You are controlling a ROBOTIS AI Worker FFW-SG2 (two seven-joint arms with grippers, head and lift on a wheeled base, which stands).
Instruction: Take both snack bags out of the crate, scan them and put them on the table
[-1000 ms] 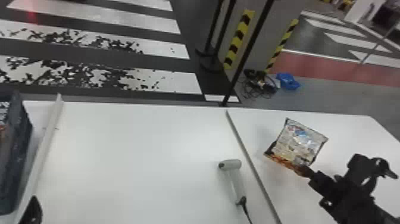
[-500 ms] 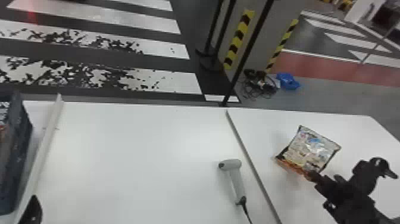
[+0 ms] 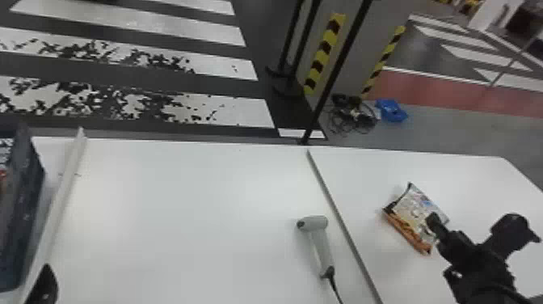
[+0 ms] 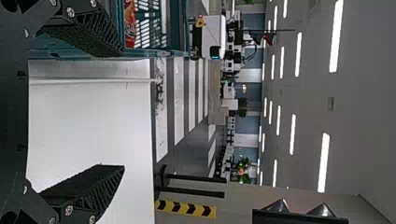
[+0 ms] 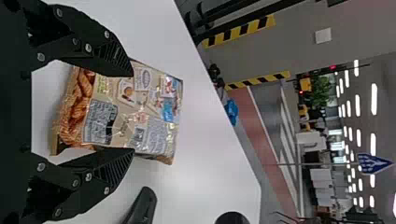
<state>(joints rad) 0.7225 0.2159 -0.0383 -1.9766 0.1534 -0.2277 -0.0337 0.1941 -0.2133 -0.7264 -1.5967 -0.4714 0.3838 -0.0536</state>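
Head view: one snack bag (image 3: 416, 218) lay over the right-hand part of the white surface (image 3: 194, 202), beyond the dark seam (image 3: 339, 218), its orange band towards the robot. The right pincer (image 3: 436, 226) reached over its near right side. Right wrist view: that pincer was open, its two black fingers set apart over opposite edges of the bag; whether they touched it, could not tell. Pale printed panel faced the camera, with pictured brown snack pieces at the end nearer the palm. Just left of the seam, a pale handheld scanner (image 3: 321, 244) lay on the surface, its black cable (image 3: 334, 289) running towards the robot. Well off to the left, at the surface's left edge, stood a dark blue crate (image 3: 24, 226), with a white rail (image 3: 60, 198) beside it. Left wrist view: a red packet (image 4: 130, 23) showed inside the crate. The left pincer (image 3: 44, 285) was near the crate and rail, open as well, fingers wide apart with nothing between them. Past the surface: a blue item (image 3: 391, 110) and a heap of cables (image 3: 351, 115) on the floor, near yellow-and-black striped edging (image 3: 325, 54).
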